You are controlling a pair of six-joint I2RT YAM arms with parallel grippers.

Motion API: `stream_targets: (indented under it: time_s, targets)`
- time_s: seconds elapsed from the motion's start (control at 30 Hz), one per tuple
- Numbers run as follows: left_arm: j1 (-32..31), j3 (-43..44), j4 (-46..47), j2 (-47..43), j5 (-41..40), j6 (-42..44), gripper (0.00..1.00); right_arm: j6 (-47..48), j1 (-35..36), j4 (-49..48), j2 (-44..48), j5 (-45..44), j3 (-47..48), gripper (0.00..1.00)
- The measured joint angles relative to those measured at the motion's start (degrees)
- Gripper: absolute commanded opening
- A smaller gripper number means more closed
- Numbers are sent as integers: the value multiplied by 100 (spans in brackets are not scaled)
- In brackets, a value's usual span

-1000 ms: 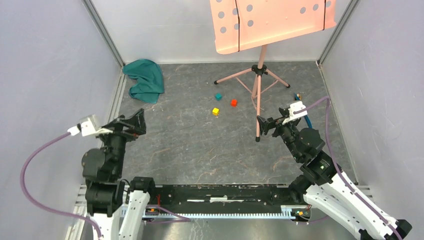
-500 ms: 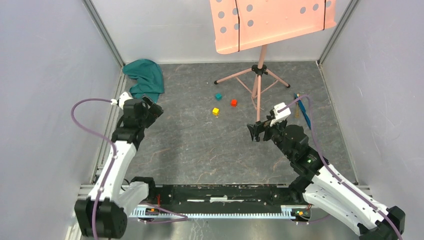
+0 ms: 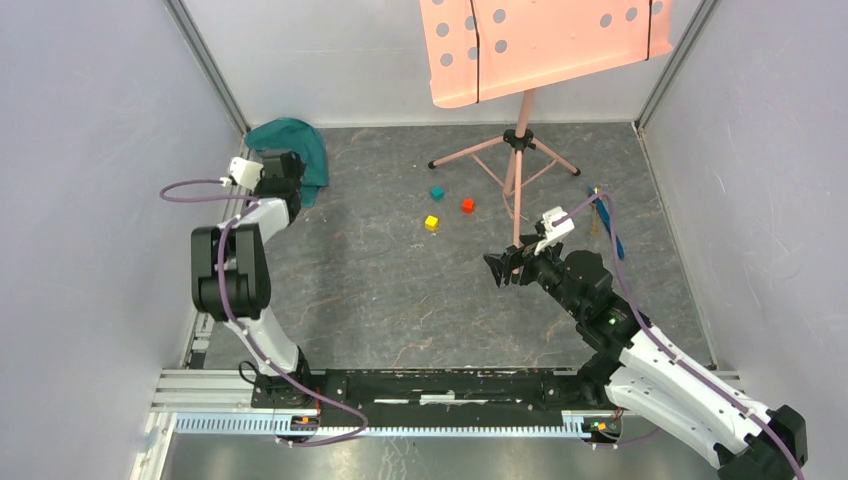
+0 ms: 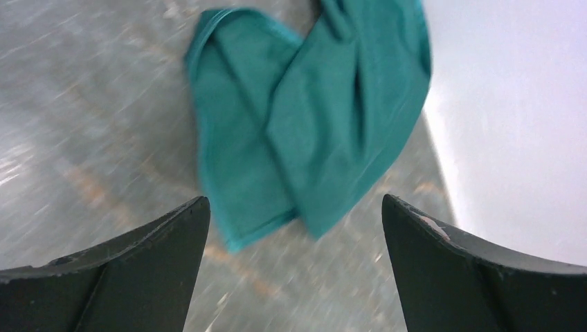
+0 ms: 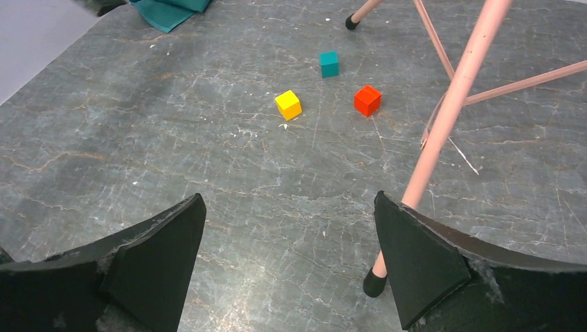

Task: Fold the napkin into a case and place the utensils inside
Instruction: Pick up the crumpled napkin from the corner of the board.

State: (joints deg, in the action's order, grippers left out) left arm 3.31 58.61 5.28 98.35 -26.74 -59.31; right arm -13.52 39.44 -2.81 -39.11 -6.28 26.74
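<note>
- The napkin (image 4: 311, 111) lies crumpled just ahead of the wide, empty left tool (image 4: 294, 207): this is the reaching step.
- Next, I judge, it must lower and pinch an edge.
- The right tool (image 5: 289, 204) is wide and empty.

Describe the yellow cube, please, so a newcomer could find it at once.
Find the pink stand at the back. Three cubes lie left of its pole. The yellow cube lies farthest forward; the red cube and teal cube lie behind it.
</note>
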Motion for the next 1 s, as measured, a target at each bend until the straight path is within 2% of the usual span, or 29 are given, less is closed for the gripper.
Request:
stream_targets:
  time_s: [0.13, 0.23, 0.27, 0.33, 0.43, 0.47, 0.5, 0.53, 0.7, 0.83, 1.0]
  targets:
    - [133, 975, 304, 1032, 39, -356, 100, -37, 0, 13, 59, 72, 0, 98]
    - [219, 1698, 398, 1792, 367, -603, 100, -37, 0, 28, 181, 87, -2, 98]
    - [245, 1987, 424, 2094, 511, -691, 96, -37, 0, 28, 221, 87, -2, 98]
    - [295, 2369, 426, 2551, 782, -778, 78, -35, 0, 35, 271, 87, -2, 98]
    - [382, 2514, 511, 2815, 1069, -870, 32, -35, 0, 42, 289, 90, -2, 98]
    - [404, 2511, 487, 2815, 1093, -852, 14, -35, 0, 50, 284, 94, -2, 98]
    - [428, 2503, 474, 2813, 1163, -815, 5, -37, 0, 48, 275, 114, -2, 98]
    - [452, 2465, 466, 2793, 1220, -728, 3, -37, 0, 33, 258, 122, -7, 98]
    - [492, 1845, -17, 2146, 1561, -393, 2, -15, -2, -131, -181, 260, -87, 98]
    - [439, 791, -623, 776, 2017, -225, 2, 92, 76, -448, -1187, 651, -107, 98]
    - [201, -514, -1106, -887, 2302, 74, 2, 114, 507, -791, -3167, 1147, 402, 98]
